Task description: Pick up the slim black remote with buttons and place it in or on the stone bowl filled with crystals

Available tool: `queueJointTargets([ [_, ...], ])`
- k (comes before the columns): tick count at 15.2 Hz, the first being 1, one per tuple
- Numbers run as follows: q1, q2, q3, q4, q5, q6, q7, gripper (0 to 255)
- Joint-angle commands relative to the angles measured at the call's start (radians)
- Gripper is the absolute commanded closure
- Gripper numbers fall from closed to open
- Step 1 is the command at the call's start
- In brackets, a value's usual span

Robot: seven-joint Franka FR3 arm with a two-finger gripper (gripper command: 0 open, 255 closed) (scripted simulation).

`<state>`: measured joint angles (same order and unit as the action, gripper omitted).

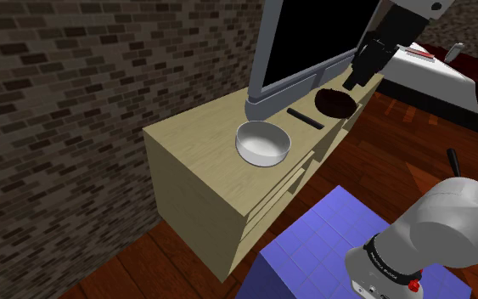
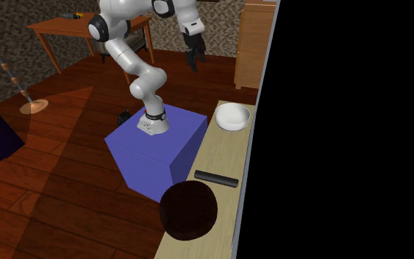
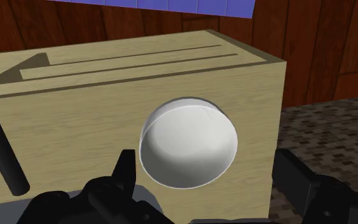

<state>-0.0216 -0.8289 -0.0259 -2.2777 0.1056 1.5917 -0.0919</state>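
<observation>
Just one slim black remote [image 2: 216,179], lying crosswise on the wooden dresser [image 2: 229,151] with bare top on one side of it and the dark bowl close on the other. Two bowls: a white bowl [image 2: 232,116] near the end edge and a dark bowl [image 2: 188,211] right at the front edge. One big screen [image 1: 309,38] walls off the back. The gripper [image 2: 194,65] hangs high, pointed at the white bowl, fingers [image 3: 125,172] spread apart, holding nothing.

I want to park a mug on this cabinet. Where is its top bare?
Bare: the cabinet top from the white bowl to its end at the shoulder view's left, and a wider strip between that bowl and the remote. Crowded: the remote, dark bowl and screen sit close together.
</observation>
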Motion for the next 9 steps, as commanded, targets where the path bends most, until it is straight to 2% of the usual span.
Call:
queueJointTargets([
  [1, 0.0, 0.0, 0.0, 0.0, 0.0, 0.0, 0.0, 0],
  [9, -0.027, 0.165, -0.116, -0.039, -0.064, 0.158, -0.145, 0],
])
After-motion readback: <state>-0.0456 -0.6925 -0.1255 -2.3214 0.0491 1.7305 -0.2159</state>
